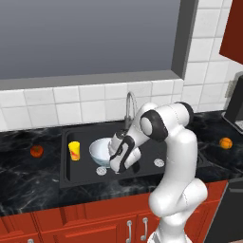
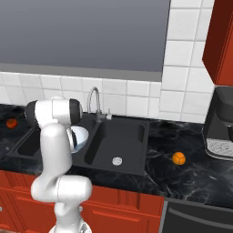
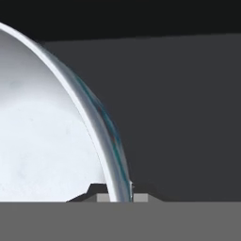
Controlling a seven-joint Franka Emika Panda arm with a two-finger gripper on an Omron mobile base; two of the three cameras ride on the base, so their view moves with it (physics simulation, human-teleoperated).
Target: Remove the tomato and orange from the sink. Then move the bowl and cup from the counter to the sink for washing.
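The pale bluish-white bowl (image 1: pixel 99 151) is in the left basin of the black sink (image 1: pixel 152 148), just right of the yellow cup (image 1: pixel 74 151) standing in that basin. My gripper (image 1: pixel 112 152) reaches down at the bowl's right side. In the hand view the bowl's rim (image 3: pixel 110 141) runs down between the gripper's tips (image 3: pixel 121 196), which are shut on it. The dark red tomato (image 1: pixel 36 151) lies on the left counter. The bright orange (image 1: pixel 226 143) lies on the right counter. From the right, the arm partly hides the bowl (image 2: pixel 82 136).
A curved steel faucet (image 1: pixel 129 107) stands behind the sink, close to the arm's elbow. A dark coffee machine (image 2: pixel 220 125) occupies the far right counter. The right basin (image 2: pixel 119 144) holds just its silver drain. Red cabinet fronts run below the counter edge.
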